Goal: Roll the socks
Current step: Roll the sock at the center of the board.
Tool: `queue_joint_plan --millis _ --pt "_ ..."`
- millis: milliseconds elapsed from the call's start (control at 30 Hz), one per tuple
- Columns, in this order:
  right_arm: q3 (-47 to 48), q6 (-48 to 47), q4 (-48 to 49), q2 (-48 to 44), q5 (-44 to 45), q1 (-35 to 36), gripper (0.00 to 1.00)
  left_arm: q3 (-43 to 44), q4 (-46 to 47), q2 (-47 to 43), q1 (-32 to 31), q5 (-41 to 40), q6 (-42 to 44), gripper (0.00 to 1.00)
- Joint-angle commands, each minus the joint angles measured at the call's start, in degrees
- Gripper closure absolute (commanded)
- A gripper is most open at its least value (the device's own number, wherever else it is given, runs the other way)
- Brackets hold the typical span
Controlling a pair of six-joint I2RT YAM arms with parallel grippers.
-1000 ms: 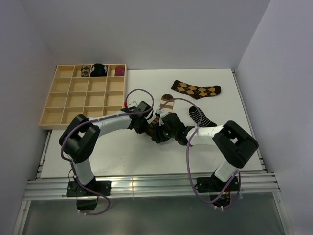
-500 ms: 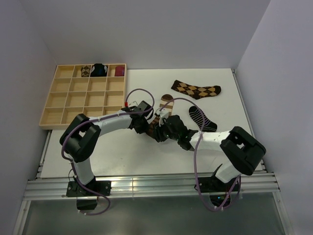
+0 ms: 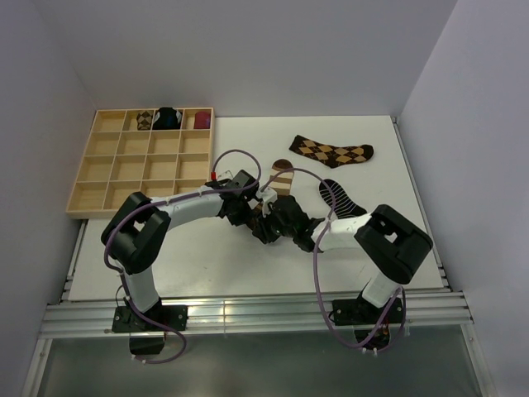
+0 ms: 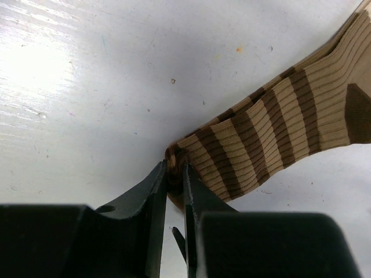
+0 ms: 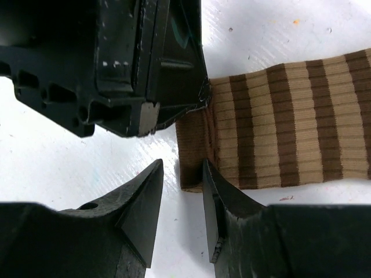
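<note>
The long brown-and-cream striped sock (image 3: 282, 174) lies mid-table, its cuff end under both grippers. My left gripper (image 3: 249, 217) is shut on the bunched cuff corner, as the left wrist view shows (image 4: 175, 169); the sock (image 4: 278, 119) stretches away to the upper right. My right gripper (image 3: 269, 227) is open, its jaws either side of the cuff's near corner (image 5: 182, 168) of the sock (image 5: 290, 121), just below the left gripper's body (image 5: 145, 58). The argyle sock (image 3: 333, 151) lies flat at the back right. The short black striped sock (image 3: 339, 197) lies right of centre.
A wooden compartment tray (image 3: 83, 207) stands at the back left. Its top row holds an argyle bundle (image 3: 145, 121), a black-and-blue bundle (image 3: 169, 118) and a maroon bundle (image 3: 202, 121). The table's right edge runs near the argyle sock.
My right gripper has moved left and closer to the cuff beside the left gripper; its arm has shifted. The left gripper has stayed shut on the cuff.
</note>
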Motion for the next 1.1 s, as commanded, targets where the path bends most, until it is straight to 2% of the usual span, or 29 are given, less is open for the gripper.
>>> queue_joint_plan --millis 0,200,267,400,433,500,533,633,800,967,1067 --pt "2.62 -1.78 -0.93 1.03 1.41 0.58 0.59 1.24 -0.25 0.74 -0.41 0.78 0.7 0.8" --pt "4.73 -1.26 -6.99 3.14 8.61 1.29 0.6 1.42 -0.42 0.65 -0.41 0.78 0.88 0.8" --pt "4.99 -0.91 -8.57 3.5 8.8 1.29 0.65 1.24 -0.42 0.3 -0.41 0.61 0.88 0.8" --pt "6.04 0.06 -12.53 5.24 13.01 1.38 0.78 0.89 0.02 -0.4 -0.24 0.08 0.7 0.79" --pt "6.31 0.23 -13.15 5.69 13.54 1.38 0.9 0.8 0.1 -0.58 -0.32 0.08 0.53 0.79" --pt "7.36 0.59 -14.73 6.65 13.02 1.38 1.0 0.28 0.72 -1.37 -0.24 -0.18 0.26 0.76" --pt "7.63 0.59 -15.08 6.83 12.49 1.38 1.0 0.01 0.98 -1.81 -0.23 -0.36 -0.09 0.75" --pt "8.51 1.11 -16.66 6.75 9.15 0.85 1.0 -1.83 2.21 -4.18 -0.15 -1.59 -0.96 0.66" --pt "9.74 3.57 -19.39 5.96 -3.57 -3.45 1.0 -6.05 5.02 -8.75 0.82 -2.64 -3.25 0.47" --pt "12.1 8.05 -20.62 8.24 -18.34 -9.25 1.0 -10.26 10.82 -13.22 1.26 -2.38 -4.13 0.42" --pt "12.72 12.0 -19.13 10.96 -28.88 -12.68 1.0 -14.13 16.25 -16.91 1.17 -2.12 -3.35 0.35"
